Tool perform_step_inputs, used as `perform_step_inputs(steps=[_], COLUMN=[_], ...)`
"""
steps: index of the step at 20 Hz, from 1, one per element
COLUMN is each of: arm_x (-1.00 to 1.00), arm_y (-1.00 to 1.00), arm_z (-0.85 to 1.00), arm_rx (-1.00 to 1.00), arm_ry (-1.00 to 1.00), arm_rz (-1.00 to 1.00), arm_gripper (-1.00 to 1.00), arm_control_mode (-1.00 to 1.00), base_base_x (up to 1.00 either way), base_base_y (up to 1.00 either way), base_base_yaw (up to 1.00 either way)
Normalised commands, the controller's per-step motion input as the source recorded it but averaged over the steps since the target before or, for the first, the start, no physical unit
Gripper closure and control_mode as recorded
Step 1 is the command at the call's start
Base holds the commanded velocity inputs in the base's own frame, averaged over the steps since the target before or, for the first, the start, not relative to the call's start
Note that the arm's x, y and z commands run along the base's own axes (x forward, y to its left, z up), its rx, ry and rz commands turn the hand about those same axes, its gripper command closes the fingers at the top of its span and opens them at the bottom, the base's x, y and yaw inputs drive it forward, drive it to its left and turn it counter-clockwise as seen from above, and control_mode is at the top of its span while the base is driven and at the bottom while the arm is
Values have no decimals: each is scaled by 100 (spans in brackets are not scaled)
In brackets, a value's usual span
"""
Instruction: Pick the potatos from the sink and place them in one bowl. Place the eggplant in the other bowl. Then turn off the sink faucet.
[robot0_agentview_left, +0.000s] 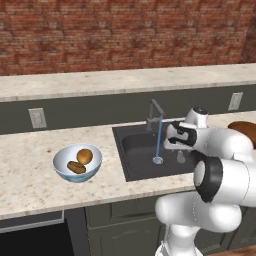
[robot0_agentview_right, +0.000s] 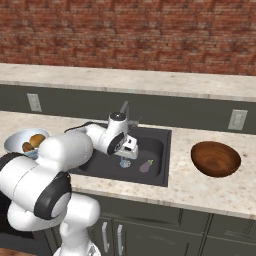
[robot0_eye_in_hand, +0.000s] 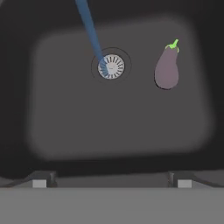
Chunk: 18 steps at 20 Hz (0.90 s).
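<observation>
Both potatos (robot0_agentview_left: 81, 161) lie in the pale blue-white bowl (robot0_agentview_left: 61, 170) on the counter left of the sink (robot0_agentview_left: 137, 150); one is golden, one darker brown. The eggplant (robot0_eye_in_hand: 166, 70), pale grey-purple with a green stem, lies on the sink floor right of the drain (robot0_eye_in_hand: 111, 66). My gripper (robot0_eye_in_hand: 111, 183) hangs above the basin, open, with nothing between its fingers. From the right base view it (robot0_agentview_right: 129, 152) sits left of the eggplant (robot0_agentview_right: 146, 166). The dark brown bowl (robot0_agentview_right: 216, 158) stands empty on the counter right of the sink. The faucet (robot0_agentview_left: 155, 114) pours a blue stream onto the drain.
A raised back counter and a brick wall run behind the sink. Wall outlets (robot0_agentview_left: 37, 118) sit on the dark backsplash. The water stream (robot0_eye_in_hand: 92, 33) falls left of the eggplant. Bare counter (robot0_agentview_right: 200, 187) lies in front of the brown bowl.
</observation>
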Motion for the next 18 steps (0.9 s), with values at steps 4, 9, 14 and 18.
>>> perform_step_inputs(steps=[4, 9, 14, 18], arm_x=[24, 23, 24, 20], arm_y=[-24, -22, -24, -27], arm_z=[-20, -22, -29, -33], arm_rx=[0, 0, 0, 0], arm_ry=[0, 0, -1, 0], arm_rz=[0, 0, 0, 0], arm_gripper=[-100, -100, -100, -100], arm_control_mode=[-100, -100, -100, -100], base_base_x=[0, 0, 0, 0], base_base_y=[0, 0, 0, 0], base_base_yaw=[0, 0, 0, 0])
